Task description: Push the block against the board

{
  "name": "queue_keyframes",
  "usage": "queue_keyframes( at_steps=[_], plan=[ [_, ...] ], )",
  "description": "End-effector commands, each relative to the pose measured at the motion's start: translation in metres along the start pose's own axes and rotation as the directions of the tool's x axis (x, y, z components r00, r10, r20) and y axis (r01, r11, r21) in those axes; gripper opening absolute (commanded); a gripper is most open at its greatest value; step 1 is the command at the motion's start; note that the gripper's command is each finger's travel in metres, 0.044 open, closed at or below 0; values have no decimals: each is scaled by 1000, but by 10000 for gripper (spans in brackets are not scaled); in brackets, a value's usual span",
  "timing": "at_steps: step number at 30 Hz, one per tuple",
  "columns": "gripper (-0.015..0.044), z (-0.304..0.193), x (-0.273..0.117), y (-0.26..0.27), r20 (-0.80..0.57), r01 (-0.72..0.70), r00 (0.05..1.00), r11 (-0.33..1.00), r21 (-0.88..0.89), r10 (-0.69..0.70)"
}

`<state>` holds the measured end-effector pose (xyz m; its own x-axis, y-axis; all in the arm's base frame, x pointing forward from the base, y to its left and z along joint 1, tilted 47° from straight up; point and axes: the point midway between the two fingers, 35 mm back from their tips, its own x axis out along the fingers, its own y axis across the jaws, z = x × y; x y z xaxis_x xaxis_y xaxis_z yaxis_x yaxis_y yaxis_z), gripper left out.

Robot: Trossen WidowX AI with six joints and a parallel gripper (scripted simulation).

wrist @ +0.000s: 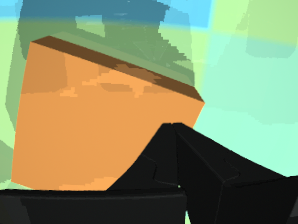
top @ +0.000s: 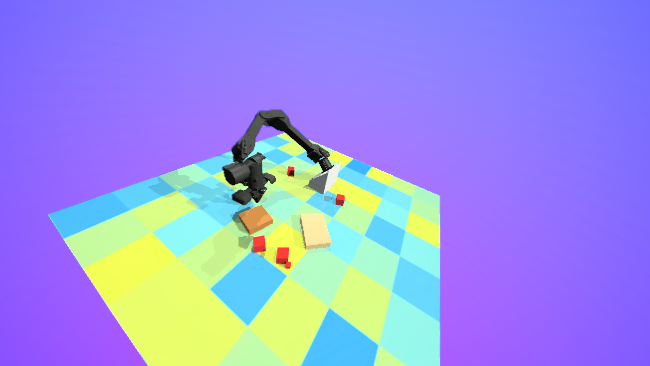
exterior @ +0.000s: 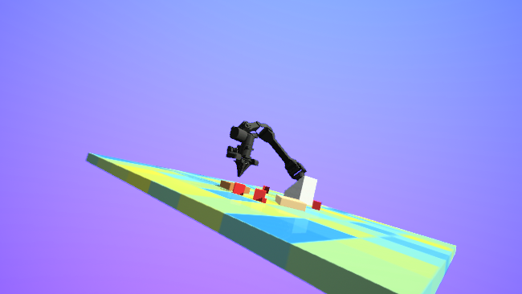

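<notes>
The orange square block [top: 256, 219] [exterior: 226, 185] [wrist: 100, 125] lies flat on the checkered surface. In the exterior view a red cube partly hides it. The pale beige board [top: 315, 231] [exterior: 291, 202] lies flat to its right in the top view, with a wide gap between them; they do not touch. The board is out of the wrist view. My gripper [top: 258, 201] [exterior: 239, 176] [wrist: 171, 132] is shut and empty. Its tips are above the surface, close to the block in the top view, and overlap the block's edge area in the wrist view.
Two red cubes [top: 259, 244] [top: 282, 255] and a tiny red cube [top: 288, 265] lie on the near side of the block and board. Another red cube [top: 340, 200] [exterior: 316, 205] lies beyond the board. One more red cube [top: 291, 171] and a white wedge [top: 330, 178] [exterior: 308, 190] are near the arm's base.
</notes>
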<state>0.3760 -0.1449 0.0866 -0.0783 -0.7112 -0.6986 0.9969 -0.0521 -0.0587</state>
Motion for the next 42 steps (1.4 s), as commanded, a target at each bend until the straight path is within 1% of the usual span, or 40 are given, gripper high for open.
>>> queue_keyframes(
  at_steps=[1,7,9,15,16,18,20,42],
  plan=[
    [0,12,-1,-7,8,-2,1000,991,137,1],
    [0,27,-1,-19,14,-1,1000,942,335,-4],
    [0,30,-1,-21,15,-1,1000,927,376,-6],
    [0,31,2,-21,15,-1,1000,924,381,-6],
    [0,31,11,-21,15,0,1000,924,381,-6],
    [0,32,42,-21,16,-1,1000,924,382,-5],
    [0,32,54,-22,17,-2,1000,924,381,-5],
    [0,13,54,-12,14,-1,1000,924,382,-5]
  ],
)
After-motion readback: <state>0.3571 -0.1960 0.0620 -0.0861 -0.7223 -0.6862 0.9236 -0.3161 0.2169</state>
